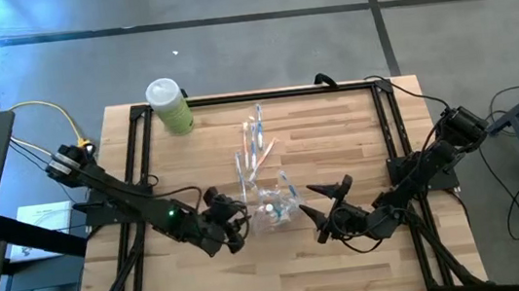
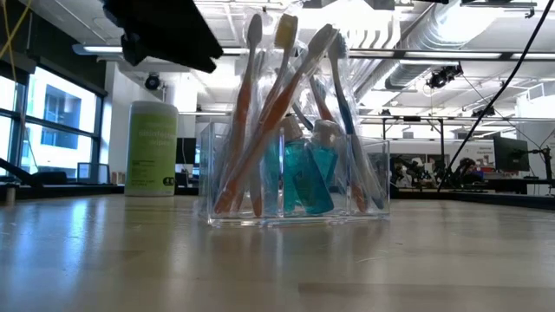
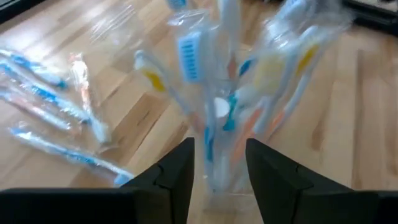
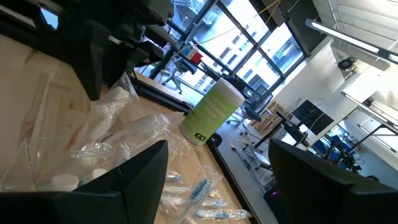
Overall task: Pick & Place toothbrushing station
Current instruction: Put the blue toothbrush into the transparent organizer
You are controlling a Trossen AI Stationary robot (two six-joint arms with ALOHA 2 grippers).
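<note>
From above, the clear holder (image 1: pixel 274 205) stands near the middle of the wooden table (image 1: pixel 351 262), packed with wrapped toothbrushes (image 1: pixel 280 194). More wrapped toothbrushes, the loose ones (image 1: pixel 253 146), lie on the table beyond the holder, toward the green bottle (image 1: pixel 170 107) at the far left corner. The left gripper (image 1: pixel 239 218) reaches in from the left, its arm stretched well above the table, and ends just beside the holder. The right gripper (image 1: pixel 318 207) is held well up on the holder's other side, near it but apart, jaws spread wide and holding nothing.

At table height, the holder (image 2: pixel 295 178) sits upright on the table with toothbrushes (image 2: pixel 277 95) leaning in it and small teal bottles (image 2: pixel 305 169) inside; the green bottle (image 2: pixel 151 149) stands behind it to its left.

The left wrist view shows the jaws parted, with the holder's (image 3: pixel 227 180) toothbrushes in view between them; whether they touch these I cannot tell.

The right wrist view shows its jaws wide apart and empty.
</note>
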